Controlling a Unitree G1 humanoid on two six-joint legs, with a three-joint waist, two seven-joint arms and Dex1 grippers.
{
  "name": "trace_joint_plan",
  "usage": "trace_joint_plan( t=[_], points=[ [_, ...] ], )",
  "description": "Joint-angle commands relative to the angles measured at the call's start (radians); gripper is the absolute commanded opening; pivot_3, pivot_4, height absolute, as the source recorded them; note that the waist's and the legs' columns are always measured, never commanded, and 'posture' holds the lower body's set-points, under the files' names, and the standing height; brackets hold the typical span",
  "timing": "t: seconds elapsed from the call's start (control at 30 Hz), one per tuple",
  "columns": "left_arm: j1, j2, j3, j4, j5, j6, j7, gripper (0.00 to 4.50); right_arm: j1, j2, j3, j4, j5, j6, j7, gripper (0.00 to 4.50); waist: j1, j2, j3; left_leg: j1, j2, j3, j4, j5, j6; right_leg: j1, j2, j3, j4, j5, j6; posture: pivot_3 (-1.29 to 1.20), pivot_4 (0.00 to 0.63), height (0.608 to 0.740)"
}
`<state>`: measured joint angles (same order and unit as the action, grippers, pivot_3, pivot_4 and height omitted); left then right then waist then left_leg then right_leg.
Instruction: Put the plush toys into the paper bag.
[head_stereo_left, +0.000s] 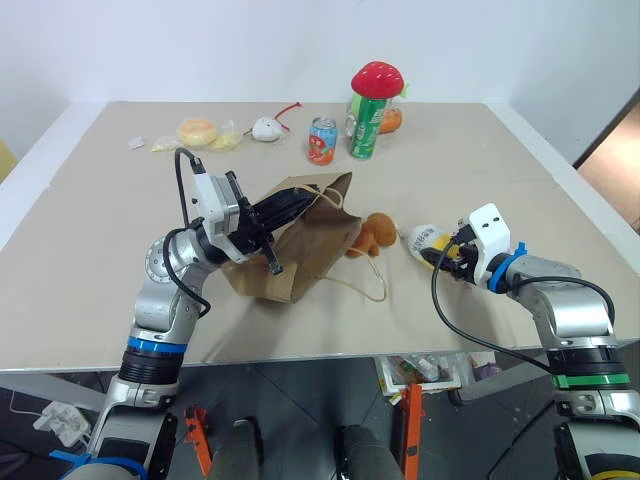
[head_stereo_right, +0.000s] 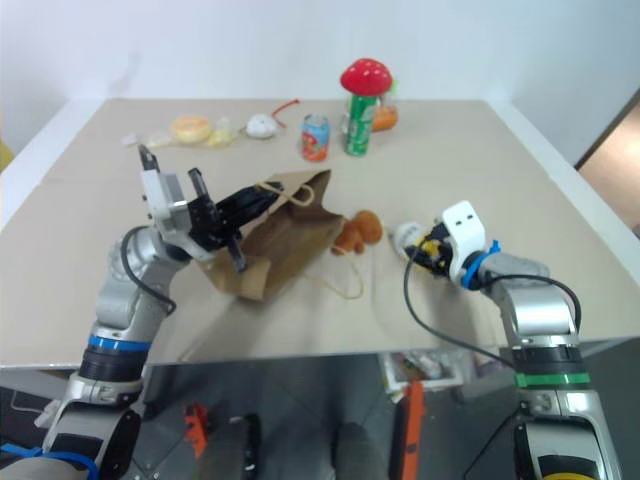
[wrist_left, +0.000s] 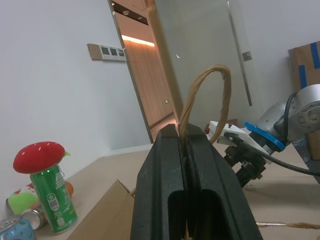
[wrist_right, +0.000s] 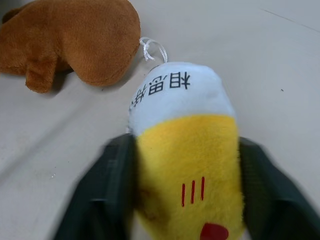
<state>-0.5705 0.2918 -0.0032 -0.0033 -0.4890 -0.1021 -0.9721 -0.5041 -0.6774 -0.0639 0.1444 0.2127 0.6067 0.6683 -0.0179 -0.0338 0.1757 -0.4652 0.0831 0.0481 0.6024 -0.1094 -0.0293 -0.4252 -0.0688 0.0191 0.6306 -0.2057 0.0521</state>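
The right gripper (head_stereo_left: 447, 252) has its two black fingers (wrist_right: 97, 192) set either side of the yellow-and-white egg-shaped toy (wrist_right: 185, 150), about half open and pressed against its flanks; whether the squeeze is firm enough to lift it cannot be told for sure. The toy lies on the table (head_stereo_left: 560, 210) with its white printed end towards the brown furry animal (head_stereo_left: 372, 233), just beside it at roughly ten o'clock from the gripper. Further that way lies the paper bag (head_stereo_left: 300, 245), tipped on its side with its mouth towards the brown animal. The left gripper (head_stereo_left: 268, 222) is fully closed on one twisted handle (wrist_left: 207, 95), holding that edge of the mouth up. So the step in hand looks like the pick of the egg toy: next it must be raised, carried over the brown toy to the held-open mouth and let go inside, the left hand keeping the opening wide. The brown animal is not yet bagged
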Motion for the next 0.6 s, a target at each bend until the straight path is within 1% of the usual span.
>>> trace_joint_plan(
  t=[0.03, 0.07, 0.1, 0.13, 0.17, 0.3, 0.4, 0.47, 0.6],
  points=[
    [-0.009, 0.006, 0.009, -0.038, -0.014, -0.001, -0.004, 0.0, -0.005, -0.021, -0.035, -0.041, 0.01, -0.013, 0.007, 1.07, 0.0, 0.0, 0.0, 0.0, 0.0, 0.0, 0.0, 0.0, 0.0, 0.0, 0.0, 0.0, 0.0, 0.0, 0.0, 0.0, 0.15, 0.74],
    [-0.01, 0.006, 0.009, -0.037, -0.015, -0.001, -0.004, 0.0, -0.006, -0.025, -0.045, -0.048, 0.016, -0.01, 0.01, 0.6, 0.0, 0.0, 0.0, 0.0, 0.0, 0.0, 0.0, 0.0, 0.0, 0.0, 0.0, 0.0, 0.0, 0.0, 0.0, 0.0, 0.15, 0.74],
    [-0.01, 0.006, 0.01, -0.037, -0.015, -0.001, -0.005, 0.0, -0.01, -0.028, -0.057, -0.056, 0.024, -0.009, 0.012, 0.25, 0.0, 0.0, 0.0, 0.0, 0.0, 0.0, 0.0, 0.0, 0.0, 0.0, 0.0, 0.0, 0.0, 0.0, 0.0, 0.0, 0.15, 0.74],
    [-0.011, 0.006, 0.01, -0.035, -0.015, -0.001, -0.005, 0.0, -0.015, -0.032, -0.069, -0.063, 0.031, -0.023, 0.016, 0.02, 0.0, 0.0, 0.0, 0.0, 0.0, 0.0, 0.0, 0.0, 0.0, 0.0, 0.0, 0.0, 0.0, 0.0, 0.0, 0.0, 0.15, 0.74],
    [-0.012, 0.005, 0.01, -0.034, -0.016, -0.001, -0.004, 0.0, -0.024, -0.037, -0.088, -0.076, 0.048, -0.025, 0.024, 0.02, 0.0, 0.0, 0.0, 0.0, 0.0, 0.0, 0.0, 0.0, 0.0, 0.0, 0.0, 0.0, 0.0, 0.0, 0.0, 0.0, 0.15, 0.74],
    [-0.013, 0.003, 0.009, -0.033, -0.022, 0.002, -0.007, 0.0, -0.042, -0.078, -0.156, -0.148, 0.171, 0.026, 0.129, 0.02, 0.0, 0.001, 0.001, 0.0, 0.0, 0.0, 0.0, 0.0, 0.0, 0.0, 0.0, 0.0, 0.0, 0.0, 0.0, 0.0, 0.15, 0.74],
    [-0.018, 0.003, 0.007, -0.028, -0.023, 0.003, -0.014, 0.0, -0.054, -0.101, -0.161, -0.251, 0.273, 0.077, 0.213, 0.02, 0.0, 0.001, 0.001, 0.0, 0.0, 0.0, 0.0, 0.0, 0.0, 0.0, 0.0, 0.0, 0.0, 0.0, 0.0, 0.0, 0.15, 0.74],
    [-0.025, 0.002, 0.008, -0.022, -0.023, 0.004, -0.016, 0.0, -0.07, -0.101, -0.134, -0.306, 0.302, 0.098, 0.23, 0.02, -0.003, 0.001, 0.001, 0.0, 0.0, 0.0, 0.0, 0.0, 0.0, 0.0, 0.0, 0.0, 0.0, 0.0, 0.0, 0.0, 0.15, 0.74],
    [-0.03, 0.001, 0.008, -0.019, -0.024, 0.003, -0.021, 0.0, -0.112, -0.078, -0.017, -0.384, 0.282, 0.105, 0.235, 0.02, -0.003, 0.001, 0.001, 0.0, 0.0, 0.0, 0.0, 0.0, 0.0, 0.0, 0.0, 0.0, 0.0, 0.0, 0.0, 0.0, 0.15, 0.74]
  ],
)
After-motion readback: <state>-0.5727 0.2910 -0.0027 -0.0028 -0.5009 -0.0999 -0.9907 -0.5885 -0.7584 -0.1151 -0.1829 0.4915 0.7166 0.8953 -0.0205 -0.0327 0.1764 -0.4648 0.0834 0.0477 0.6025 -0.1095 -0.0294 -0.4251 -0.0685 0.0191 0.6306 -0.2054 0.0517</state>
